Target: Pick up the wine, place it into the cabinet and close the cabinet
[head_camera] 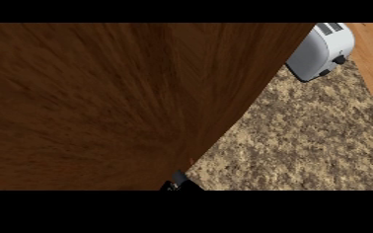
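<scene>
A big brown wooden panel (124, 103) fills most of the view. It's prob the cabinet door or side, seen very close up. Only a tiny bit of one black hand (177, 181) shows, at the bottom edge, right under the panel's lower corner. It's too small to say which hand it is, & I can't tell if it's open or closed, or if it holds anything. The other hand isn't in view at all. The wine can't be seen anywhere. It may be behind the wood, or inside the cabinet, but the view doesn't show that. Off to the right of the hand & going up is the speckled stone tabletop (306, 138). Far up & to the right of the hand sits a silver toaster (320, 52), partly tucked behind the panel's edge, well away from the hand. My guess is the hand is down by the panel bc it's working the door, maybe pushing it. How far the job has got, I can't tell from here.
</scene>
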Robot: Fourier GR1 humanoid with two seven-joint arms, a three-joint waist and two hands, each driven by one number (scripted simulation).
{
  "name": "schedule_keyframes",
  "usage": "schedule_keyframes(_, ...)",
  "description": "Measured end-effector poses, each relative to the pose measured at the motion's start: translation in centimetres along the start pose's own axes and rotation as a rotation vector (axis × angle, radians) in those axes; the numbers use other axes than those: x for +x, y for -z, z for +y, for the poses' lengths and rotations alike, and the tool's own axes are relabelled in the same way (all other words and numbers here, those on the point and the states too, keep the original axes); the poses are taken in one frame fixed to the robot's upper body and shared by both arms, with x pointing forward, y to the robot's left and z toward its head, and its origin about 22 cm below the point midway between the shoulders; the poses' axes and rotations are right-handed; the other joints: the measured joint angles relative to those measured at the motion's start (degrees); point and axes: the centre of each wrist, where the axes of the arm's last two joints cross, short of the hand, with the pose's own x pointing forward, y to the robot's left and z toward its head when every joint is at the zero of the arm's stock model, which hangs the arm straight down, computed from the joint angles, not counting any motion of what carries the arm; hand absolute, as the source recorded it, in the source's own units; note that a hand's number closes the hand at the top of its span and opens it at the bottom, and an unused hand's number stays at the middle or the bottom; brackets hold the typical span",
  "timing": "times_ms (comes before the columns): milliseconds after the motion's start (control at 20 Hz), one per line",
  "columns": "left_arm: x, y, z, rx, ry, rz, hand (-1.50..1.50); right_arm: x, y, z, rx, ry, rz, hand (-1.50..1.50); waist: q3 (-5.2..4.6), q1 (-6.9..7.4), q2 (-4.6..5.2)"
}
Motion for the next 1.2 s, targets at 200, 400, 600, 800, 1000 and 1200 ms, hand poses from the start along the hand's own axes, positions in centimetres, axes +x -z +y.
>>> schedule_keyframes(200, -0.2, 0.6, 0.0, 0.000, -0.001, -0.001, -1.50, 0.8, 5.0, 0.4, -0.011, -0.002, -0.016, 1.50, 0.03, 0.25, 0.06)
schedule_keyframes(400, 0.0, 0.8, -0.5, 0.010, 0.000, -0.003, -1.50, 1.9, 9.4, -0.2, -0.038, -0.028, -0.030, 1.50, 0.09, 0.06, 0.02)
schedule_keyframes(600, 0.0, 0.7, -0.4, 0.011, -0.004, -0.004, -1.50, 2.1, 13.0, -1.0, -0.080, -0.128, -0.048, 1.50, 0.09, -0.24, -0.02)
schedule_keyframes(800, -0.3, 0.8, -0.2, 0.019, 0.003, -0.012, -1.50, 1.8, 16.0, -3.0, -0.133, -0.180, -0.047, 1.50, 0.10, -0.63, 0.02)
schedule_keyframes(1000, 0.2, 1.3, -0.5, 0.020, 0.005, -0.014, -1.50, 1.1, 18.2, -5.5, -0.164, -0.184, -0.020, 1.50, 0.11, -0.74, -0.02)
schedule_keyframes(1200, 0.0, 1.4, -0.1, 0.022, 0.014, -0.008, -1.50, 0.0, 19.1, -6.8, -0.149, -0.184, -0.039, 1.50, 0.00, -0.79, -0.72)
